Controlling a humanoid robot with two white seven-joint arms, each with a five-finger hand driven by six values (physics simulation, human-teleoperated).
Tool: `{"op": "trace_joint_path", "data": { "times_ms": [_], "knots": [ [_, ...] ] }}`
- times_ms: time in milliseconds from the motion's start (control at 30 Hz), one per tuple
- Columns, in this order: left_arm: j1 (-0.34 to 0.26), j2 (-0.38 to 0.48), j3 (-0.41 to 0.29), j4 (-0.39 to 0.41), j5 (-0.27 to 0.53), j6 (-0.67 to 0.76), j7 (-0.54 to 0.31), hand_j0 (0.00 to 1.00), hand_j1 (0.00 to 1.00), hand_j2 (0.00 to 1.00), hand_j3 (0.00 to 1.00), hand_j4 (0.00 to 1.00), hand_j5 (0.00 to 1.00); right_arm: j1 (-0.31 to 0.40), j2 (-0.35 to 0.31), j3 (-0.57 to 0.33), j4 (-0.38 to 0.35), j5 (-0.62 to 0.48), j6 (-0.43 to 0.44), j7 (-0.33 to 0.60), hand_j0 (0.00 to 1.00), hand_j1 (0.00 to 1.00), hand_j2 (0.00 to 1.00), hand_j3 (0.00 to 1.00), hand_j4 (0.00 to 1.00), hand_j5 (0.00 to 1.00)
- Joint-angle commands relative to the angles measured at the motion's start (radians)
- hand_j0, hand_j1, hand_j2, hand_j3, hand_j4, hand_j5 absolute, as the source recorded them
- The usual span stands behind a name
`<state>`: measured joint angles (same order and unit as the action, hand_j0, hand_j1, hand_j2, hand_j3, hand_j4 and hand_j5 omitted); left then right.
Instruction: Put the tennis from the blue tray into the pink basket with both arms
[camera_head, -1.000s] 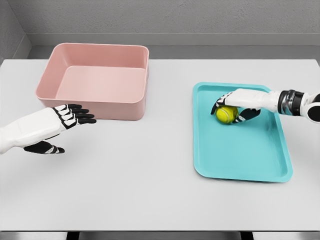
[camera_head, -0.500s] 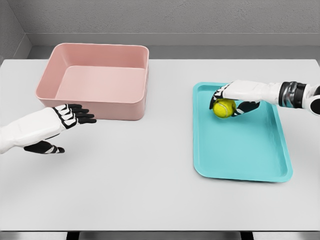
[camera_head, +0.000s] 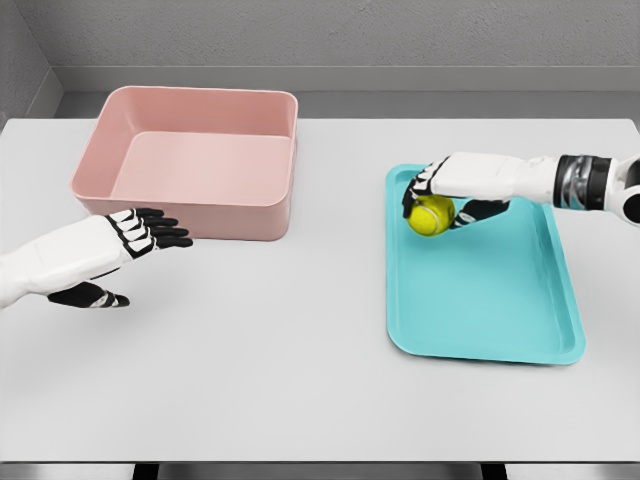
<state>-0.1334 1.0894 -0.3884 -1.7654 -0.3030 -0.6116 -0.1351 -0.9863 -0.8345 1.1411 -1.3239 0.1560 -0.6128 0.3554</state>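
A yellow-green tennis ball is held in my right hand, whose dark fingers curl over its top and sides. The ball hangs over the upper left part of the blue tray, seemingly lifted off its floor. The pink basket stands at the table's back left, with nothing visible inside. My left hand hovers in front of the basket's near wall, fingers stretched out flat and holding nothing.
The white table spreads wide between basket and tray. A grey wall runs along the back edge. The table's front edge shows at the bottom of the view.
My right hand has carried the ball up and to the left, toward the tray's left rim. The left arm has stayed still.
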Motion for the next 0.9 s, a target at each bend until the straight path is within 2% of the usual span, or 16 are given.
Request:
{"op": "trace_joint_path", "data": {
  "times_ms": [0, 500, 867],
  "knots": [
    [0.001, 0.001, 0.0, 0.0, 0.007, 0.001, 0.0, 1.0, 1.0, 1.0, 1.0, 1.0, 1.0, 0.0, 0.002, -0.001, -0.021, -0.007, 0.002, 0.001, 0.61, 0.61, 0.61, 0.61, 0.61, 0.61],
    [0.002, 0.003, 0.0, 0.0, 0.005, 0.001, 0.0, 1.0, 1.0, 1.0, 1.0, 1.0, 1.0, 0.0, 0.035, 0.005, -0.087, -0.006, 0.002, 0.002, 0.59, 0.59, 0.59, 0.59, 0.59, 0.59],
    [0.002, 0.003, 0.0, 0.001, 0.005, 0.001, 0.0, 1.0, 1.0, 1.0, 1.0, 1.0, 1.0, 0.0, 0.084, 0.014, -0.12, -0.007, 0.002, 0.017, 0.59, 0.59, 0.59, 0.59, 0.59, 0.59]
  ]
}}
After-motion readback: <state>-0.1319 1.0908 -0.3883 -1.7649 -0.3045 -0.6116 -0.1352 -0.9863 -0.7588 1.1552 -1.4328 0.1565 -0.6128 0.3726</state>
